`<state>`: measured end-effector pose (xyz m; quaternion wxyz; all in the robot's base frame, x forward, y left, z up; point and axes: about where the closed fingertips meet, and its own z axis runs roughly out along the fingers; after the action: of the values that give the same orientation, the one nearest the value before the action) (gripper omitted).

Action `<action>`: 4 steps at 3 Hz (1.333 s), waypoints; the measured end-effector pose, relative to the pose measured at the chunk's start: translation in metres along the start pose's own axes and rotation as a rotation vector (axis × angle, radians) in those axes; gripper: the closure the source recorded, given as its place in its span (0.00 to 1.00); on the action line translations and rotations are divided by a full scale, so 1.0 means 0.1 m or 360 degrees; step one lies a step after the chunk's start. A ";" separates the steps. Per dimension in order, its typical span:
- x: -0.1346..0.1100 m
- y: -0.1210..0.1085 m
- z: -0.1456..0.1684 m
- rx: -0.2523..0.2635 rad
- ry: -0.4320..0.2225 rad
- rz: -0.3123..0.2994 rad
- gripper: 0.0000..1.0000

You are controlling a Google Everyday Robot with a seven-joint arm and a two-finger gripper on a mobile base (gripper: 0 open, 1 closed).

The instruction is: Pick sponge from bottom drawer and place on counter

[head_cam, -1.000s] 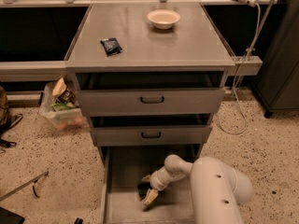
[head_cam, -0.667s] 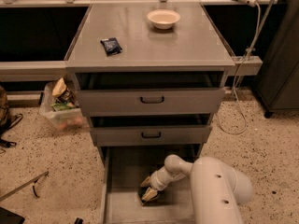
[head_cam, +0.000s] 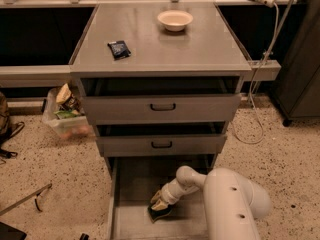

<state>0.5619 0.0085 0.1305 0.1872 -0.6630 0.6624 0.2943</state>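
The bottom drawer (head_cam: 135, 184) is pulled open, showing its flat grey floor. The sponge (head_cam: 160, 214), dark green with a yellowish layer, lies on that floor near the drawer's middle. My gripper (head_cam: 160, 203) reaches down into the drawer from the right on the white arm (head_cam: 227, 199) and sits right on top of the sponge, touching it. The counter (head_cam: 190, 46) is the grey cabinet top above.
A dark blue packet (head_cam: 119, 49) and a white bowl (head_cam: 175, 19) sit on the counter. The two upper drawers (head_cam: 162, 106) stand slightly open above the gripper. A clear bin (head_cam: 65, 115) of items stands on the floor at the left. A cable (head_cam: 260, 84) hangs at the right.
The gripper has shifted only slightly over the sponge, and the sponge's dark top now shows below its tip. The gripper's fingers have closed.
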 end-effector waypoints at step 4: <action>0.13 0.16 0.11 -0.0120 0.0006 -0.0155 0.00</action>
<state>0.5440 0.0051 0.1163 0.1750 -0.7016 0.6181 0.3084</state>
